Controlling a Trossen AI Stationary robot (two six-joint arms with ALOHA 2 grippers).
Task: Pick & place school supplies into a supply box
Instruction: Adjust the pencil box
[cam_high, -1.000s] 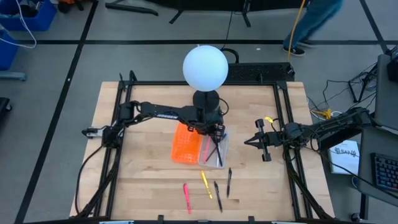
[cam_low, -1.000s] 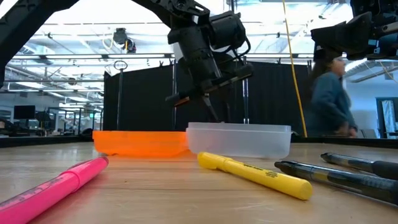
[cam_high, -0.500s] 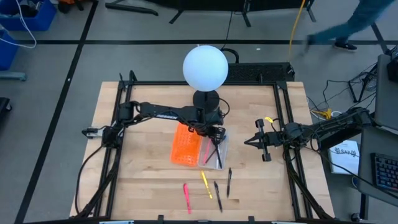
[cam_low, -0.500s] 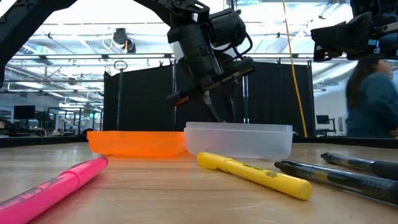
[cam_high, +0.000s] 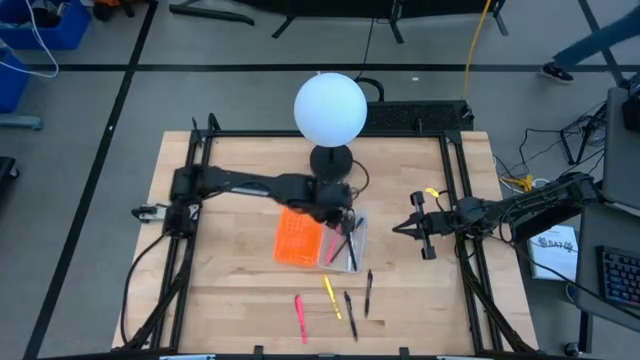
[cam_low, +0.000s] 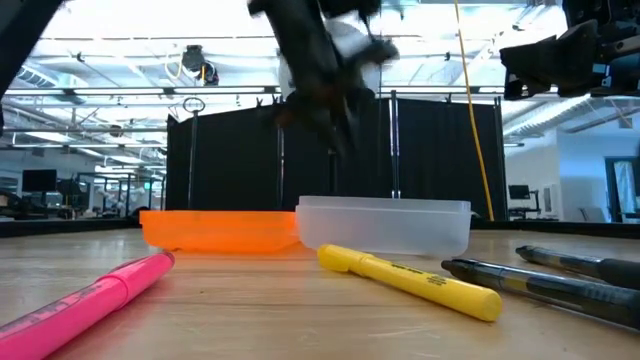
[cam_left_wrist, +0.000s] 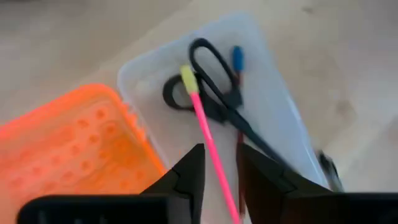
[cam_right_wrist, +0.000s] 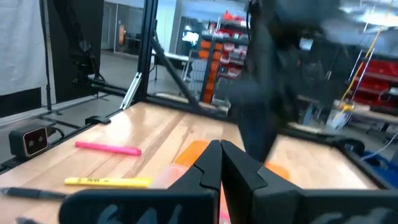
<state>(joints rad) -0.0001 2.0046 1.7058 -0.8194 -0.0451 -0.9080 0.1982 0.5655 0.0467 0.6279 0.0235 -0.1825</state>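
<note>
On the wooden table (cam_high: 220, 270), the clear supply box (cam_left_wrist: 273, 124) holds scissors (cam_left_wrist: 214, 87); left end effector (cam_left_wrist: 219, 177) seemingly narrow, empty.

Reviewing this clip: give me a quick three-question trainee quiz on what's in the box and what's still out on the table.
1. True or false: the scissors lie inside the clear supply box.
2. How many pens still lie on the table in front of the box in the high view? A) two B) four C) six
3. Fill in: beside the box sits an ______ perforated tray.

Key:
1. True; a pink pencil lies in there too.
2. B: pink highlighter, yellow highlighter, two dark pens.
3. orange
</note>
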